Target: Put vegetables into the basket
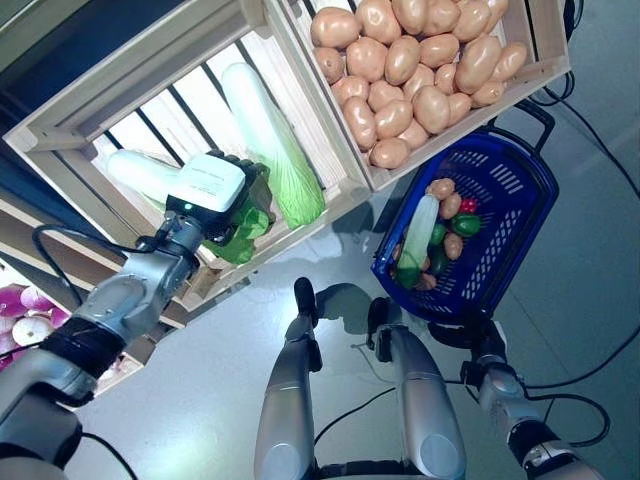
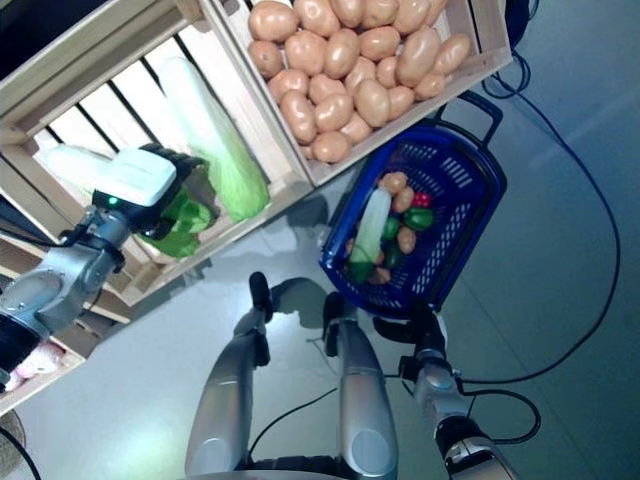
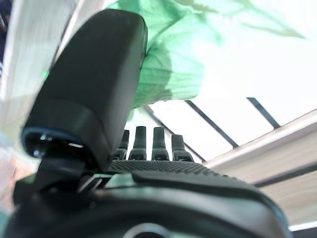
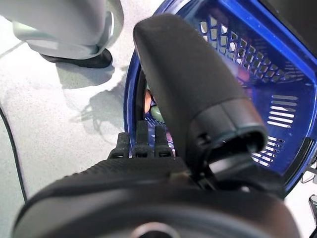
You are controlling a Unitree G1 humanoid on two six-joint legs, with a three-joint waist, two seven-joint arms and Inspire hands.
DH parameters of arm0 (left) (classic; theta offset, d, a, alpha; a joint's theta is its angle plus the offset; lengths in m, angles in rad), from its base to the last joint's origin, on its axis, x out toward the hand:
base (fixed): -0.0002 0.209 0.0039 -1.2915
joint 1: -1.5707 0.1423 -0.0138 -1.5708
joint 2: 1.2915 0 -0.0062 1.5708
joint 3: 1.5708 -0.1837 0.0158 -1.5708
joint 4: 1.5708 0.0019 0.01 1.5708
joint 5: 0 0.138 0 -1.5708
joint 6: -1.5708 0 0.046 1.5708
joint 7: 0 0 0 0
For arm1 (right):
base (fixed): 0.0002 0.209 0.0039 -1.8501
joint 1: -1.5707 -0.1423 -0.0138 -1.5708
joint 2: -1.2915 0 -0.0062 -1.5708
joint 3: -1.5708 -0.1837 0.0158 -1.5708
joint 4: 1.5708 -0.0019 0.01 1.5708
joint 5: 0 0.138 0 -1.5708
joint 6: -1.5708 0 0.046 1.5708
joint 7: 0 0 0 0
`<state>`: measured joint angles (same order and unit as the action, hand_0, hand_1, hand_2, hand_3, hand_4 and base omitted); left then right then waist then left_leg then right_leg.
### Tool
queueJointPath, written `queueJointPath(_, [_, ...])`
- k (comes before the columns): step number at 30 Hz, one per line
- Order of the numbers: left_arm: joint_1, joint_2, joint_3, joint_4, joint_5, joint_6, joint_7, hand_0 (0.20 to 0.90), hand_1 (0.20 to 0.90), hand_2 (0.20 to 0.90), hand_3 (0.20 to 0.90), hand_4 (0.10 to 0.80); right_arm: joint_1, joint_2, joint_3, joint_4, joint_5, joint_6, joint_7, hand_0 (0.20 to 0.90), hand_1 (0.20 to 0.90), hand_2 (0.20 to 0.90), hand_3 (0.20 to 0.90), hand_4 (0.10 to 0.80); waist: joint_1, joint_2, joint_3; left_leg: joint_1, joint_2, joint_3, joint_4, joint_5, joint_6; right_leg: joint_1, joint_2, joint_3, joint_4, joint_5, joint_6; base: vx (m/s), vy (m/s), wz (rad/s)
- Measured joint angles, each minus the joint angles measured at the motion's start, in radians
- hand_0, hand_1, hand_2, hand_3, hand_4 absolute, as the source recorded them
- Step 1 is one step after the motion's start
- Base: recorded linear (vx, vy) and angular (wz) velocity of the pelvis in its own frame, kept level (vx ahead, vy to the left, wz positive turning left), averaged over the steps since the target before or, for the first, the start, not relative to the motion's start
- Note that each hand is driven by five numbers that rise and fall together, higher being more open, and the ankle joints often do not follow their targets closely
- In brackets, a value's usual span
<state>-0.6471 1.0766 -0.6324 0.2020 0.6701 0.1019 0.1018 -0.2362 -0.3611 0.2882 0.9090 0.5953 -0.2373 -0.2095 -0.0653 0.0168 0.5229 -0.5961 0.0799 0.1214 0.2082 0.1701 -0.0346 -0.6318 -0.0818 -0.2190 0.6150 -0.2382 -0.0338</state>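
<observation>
Grey floor [image 1: 600, 250] carries a blue basket [image 1: 520, 215] holding a cabbage, potatoes and peppers, set just below a wooden crate of potatoes [image 1: 415, 60]. Left robot hand [image 1: 245, 200] reaches into the neighbouring slatted crate [image 1: 150, 60], fingers spread at the green leafy end of a Chinese cabbage [image 1: 150, 175]; a second cabbage [image 1: 270, 140] lies beside it. Right robot hand [image 4: 143, 144] is open at the basket's near rim

Bright overhead light; glare on the floor [image 1: 250, 330]; wrist views blurred close up
</observation>
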Motion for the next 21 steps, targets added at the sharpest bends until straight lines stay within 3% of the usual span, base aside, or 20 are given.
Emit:
queueJointPath(13, [-0.019, 0.077, 0.002, -0.145, -0.099, 0.093, -0.375, 0.900, 0.900, 0.900, 0.900, 0.800, 0.004, -0.003, -0.009, 0.049, 0.000, -0.037, 0.001, 0.900, 0.900, 0.900, 0.900, 0.800, 0.029, 0.008, 0.000, -0.002, -0.002, -0.008, -0.015, 0.006, -0.007, 0.000, -0.005, -0.015, -0.001, -0.003, -0.003, 0.001, -0.012, 0.03])
queueJointPath(21, [-0.044, 0.080, 0.011, -0.166, -0.168, 0.159, -0.527, 0.900, 0.900, 0.900, 0.900, 0.800, 0.004, -0.002, -0.008, 0.067, 0.001, -0.045, 0.001, 0.900, 0.900, 0.900, 0.900, 0.800, 0.034, 0.009, 0.000, -0.001, -0.004, -0.013, -0.014, 0.008, -0.006, 0.004, -0.007, -0.019, -0.001, -0.005, -0.001, -0.005, -0.008, 0.01])
